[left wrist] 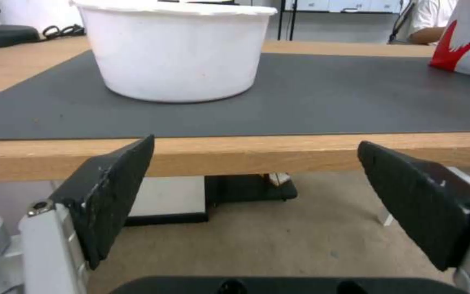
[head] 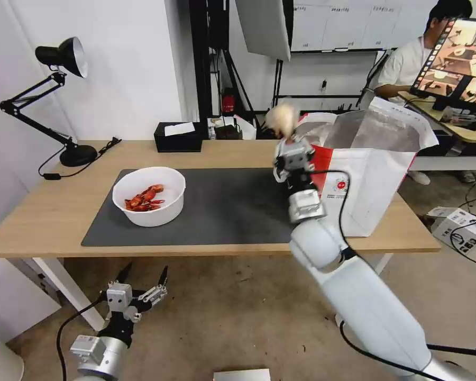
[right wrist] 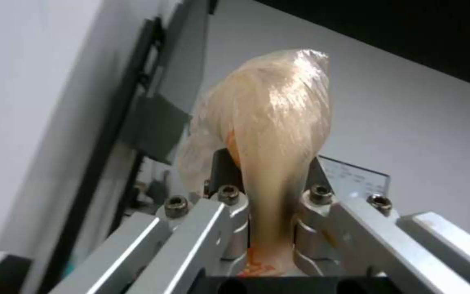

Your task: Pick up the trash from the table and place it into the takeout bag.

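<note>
Setting: robotics lab or studio workspace. Evidence — bare white walls; black light stands with a softbox panel [head: 263, 26] behind the desk; whiteboard [head: 333, 24] on the far wall; monitor [head: 457, 63] showing camera feeds on a side desk; loose cables and a power adapter [head: 460, 225] on worn concrete floor; black articulated desk lamp [head: 58, 95].

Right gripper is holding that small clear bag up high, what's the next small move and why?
Probably carry the small clear bag with the beige lump sideways over the white-and-red takeout bag's open mouth: the right gripper grips it just beside the rim.
</note>
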### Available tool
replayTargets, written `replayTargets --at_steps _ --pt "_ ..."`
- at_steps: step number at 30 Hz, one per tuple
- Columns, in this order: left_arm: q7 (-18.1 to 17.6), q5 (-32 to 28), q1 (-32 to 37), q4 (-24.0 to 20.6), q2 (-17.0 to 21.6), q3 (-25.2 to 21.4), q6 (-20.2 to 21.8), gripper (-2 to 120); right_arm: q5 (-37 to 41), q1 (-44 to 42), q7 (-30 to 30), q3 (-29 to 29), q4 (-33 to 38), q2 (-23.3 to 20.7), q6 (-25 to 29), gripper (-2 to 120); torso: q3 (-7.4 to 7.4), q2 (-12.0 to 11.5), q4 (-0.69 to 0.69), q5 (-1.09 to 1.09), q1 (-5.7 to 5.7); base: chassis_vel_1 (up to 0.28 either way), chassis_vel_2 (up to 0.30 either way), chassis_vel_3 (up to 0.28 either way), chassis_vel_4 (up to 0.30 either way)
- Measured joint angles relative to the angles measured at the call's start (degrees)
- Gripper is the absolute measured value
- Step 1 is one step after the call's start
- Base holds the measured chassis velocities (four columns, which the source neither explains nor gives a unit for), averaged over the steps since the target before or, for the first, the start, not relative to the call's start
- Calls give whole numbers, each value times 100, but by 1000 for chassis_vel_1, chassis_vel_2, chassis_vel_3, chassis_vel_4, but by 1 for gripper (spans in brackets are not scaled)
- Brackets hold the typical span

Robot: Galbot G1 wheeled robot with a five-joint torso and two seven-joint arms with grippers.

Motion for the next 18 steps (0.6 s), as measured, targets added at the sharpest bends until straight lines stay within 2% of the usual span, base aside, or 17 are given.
replayTargets --at_steps 5,9,14,16,18 --pt "-1 -1 -28 23 4 12 -1 100 360 51 415 158 86 -205 -464 7 0 0 0 0 0 0 0 0 0" --pt "-1 -2 -45 42 5 29 0 100 524 48 529 213 82 -301 -586 7 0 0 0 0 0 0 0 0 0" --pt "-3 -11 -77 54 12 63 0 100 1038 7 625 252 124 -439 -1051 7 0 0 0 0 0 0 0 0 0" --pt "-8 -20 -82 53 20 63 0 100 1393 -10 649 254 197 -477 -1218 18 0 0 0 0 0 0 0 0 0" --pt "-8 -24 -82 52 25 61 1 100 1501 -8 671 254 211 -486 -1257 21 0 0 0 0 0 0 0 0 0"
